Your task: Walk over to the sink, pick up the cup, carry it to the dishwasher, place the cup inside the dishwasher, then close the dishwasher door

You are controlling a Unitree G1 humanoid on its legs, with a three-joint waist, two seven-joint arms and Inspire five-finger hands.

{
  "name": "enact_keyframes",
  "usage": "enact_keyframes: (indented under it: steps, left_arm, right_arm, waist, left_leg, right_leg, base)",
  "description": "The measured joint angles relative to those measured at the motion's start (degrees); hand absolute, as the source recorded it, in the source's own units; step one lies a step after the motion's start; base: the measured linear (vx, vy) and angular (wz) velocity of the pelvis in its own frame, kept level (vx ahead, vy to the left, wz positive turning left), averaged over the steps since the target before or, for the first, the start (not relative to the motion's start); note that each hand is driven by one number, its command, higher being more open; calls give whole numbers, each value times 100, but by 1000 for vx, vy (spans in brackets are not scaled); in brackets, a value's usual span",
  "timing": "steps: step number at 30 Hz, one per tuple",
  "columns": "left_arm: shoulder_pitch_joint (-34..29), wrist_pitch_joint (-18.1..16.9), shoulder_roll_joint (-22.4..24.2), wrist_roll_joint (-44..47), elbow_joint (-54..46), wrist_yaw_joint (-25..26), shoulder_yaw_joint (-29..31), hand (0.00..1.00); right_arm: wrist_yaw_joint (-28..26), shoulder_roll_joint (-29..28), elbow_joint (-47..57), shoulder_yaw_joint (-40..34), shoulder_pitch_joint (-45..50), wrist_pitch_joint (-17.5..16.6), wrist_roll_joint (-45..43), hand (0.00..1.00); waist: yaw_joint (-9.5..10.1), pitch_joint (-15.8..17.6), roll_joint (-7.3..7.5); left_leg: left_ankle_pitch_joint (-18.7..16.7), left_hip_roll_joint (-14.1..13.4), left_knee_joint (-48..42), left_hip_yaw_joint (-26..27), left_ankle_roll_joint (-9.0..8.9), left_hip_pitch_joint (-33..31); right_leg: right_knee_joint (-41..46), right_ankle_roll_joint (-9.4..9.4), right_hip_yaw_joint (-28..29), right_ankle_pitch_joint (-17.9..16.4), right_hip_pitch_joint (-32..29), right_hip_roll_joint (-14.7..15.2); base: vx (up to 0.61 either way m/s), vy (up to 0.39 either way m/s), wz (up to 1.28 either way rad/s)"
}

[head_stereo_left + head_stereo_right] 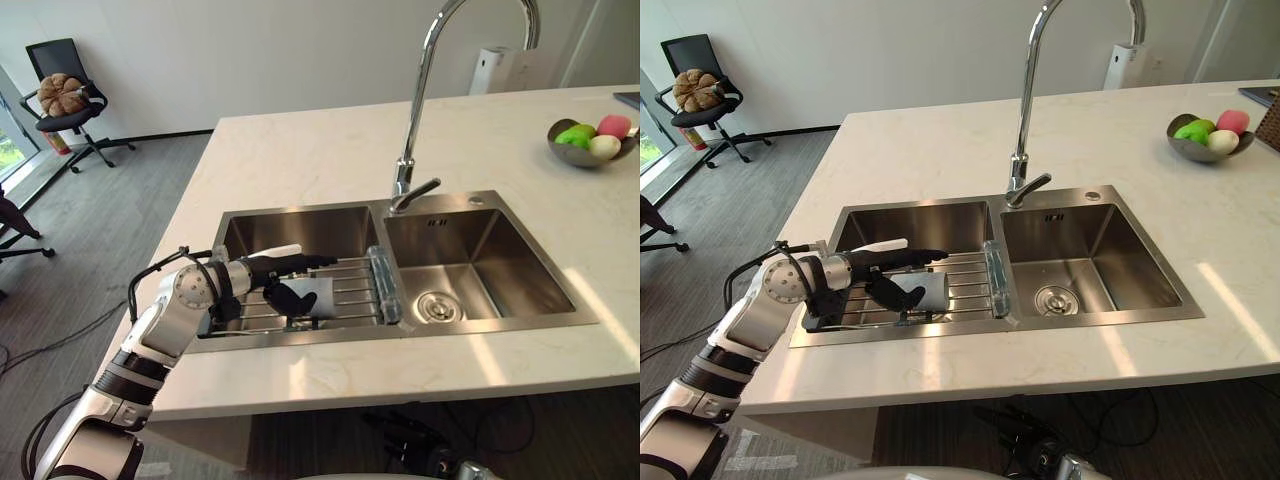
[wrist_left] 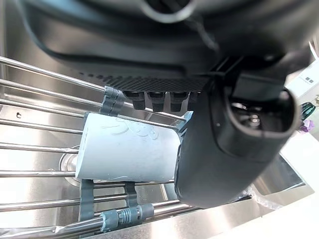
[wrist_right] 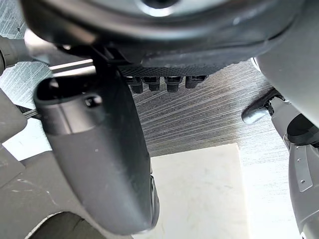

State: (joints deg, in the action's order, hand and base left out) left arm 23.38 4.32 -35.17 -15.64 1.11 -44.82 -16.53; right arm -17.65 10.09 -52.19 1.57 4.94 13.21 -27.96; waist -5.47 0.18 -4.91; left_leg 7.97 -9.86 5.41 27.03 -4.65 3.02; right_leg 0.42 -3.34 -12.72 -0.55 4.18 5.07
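A pale grey cup lies on its side on the wire rack across the sink's left basin. It also shows as the cup in the left eye view. My left hand reaches over the rack from the left. Its fingers stretch straight just above the cup and its thumb hangs down by the cup's near end, so the hand is open. Whether it touches the cup is unclear. My right hand hangs low beside the counter over the floor, relaxed and holding nothing.
A tall chrome faucet stands behind the divider between the basins, and the right basin has a drain. A metal fruit bowl sits on the white counter at far right. An office chair stands at far left.
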Motion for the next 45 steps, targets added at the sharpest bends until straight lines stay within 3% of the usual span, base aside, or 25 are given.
enact_keyframes:
  steps: [12, 31, 36, 45]
  left_arm:
    - [-6, -198, 41, -389, 197, 8, -209, 100]
    - [8, -360, 269, -1258, 909, 478, -359, 100]
    - [142, -332, 323, -1277, 1091, 307, -390, 100]
    - [703, -97, 499, -1575, 1555, -430, -655, 100]
  right_arm:
    - [65, -4, -26, 157, -28, 15, 0, 100]
    - [70, -24, -29, 326, -87, 190, 9, 100]
    - [67, -22, -23, 369, -107, 277, 13, 100]
    - [-61, 0, -23, 441, -216, 531, 137, 100]
  waist:
    - [0, 8, 17]
    - [-24, 20, 150]
    - [-35, 3, 182]
    - [-124, -60, 232]
  left_leg:
    - [-6, 26, 6, 5, 12, 71]
    - [-75, 54, 7, 42, -17, 159]
    - [-81, 62, 7, 56, -16, 170]
    - [-114, 79, 7, 126, -23, 217]
  right_leg:
    - [-152, -21, -41, 73, 99, -6]
    - [-322, -54, -33, 111, 256, 3]
    - [-332, -57, -16, 113, 262, 2]
    - [-335, -70, 58, 120, 263, 9]
  base:
    - [0, 0, 0]
    - [9, -1, 0]
    - [0, 0, 0]
    - [8, -3, -3]
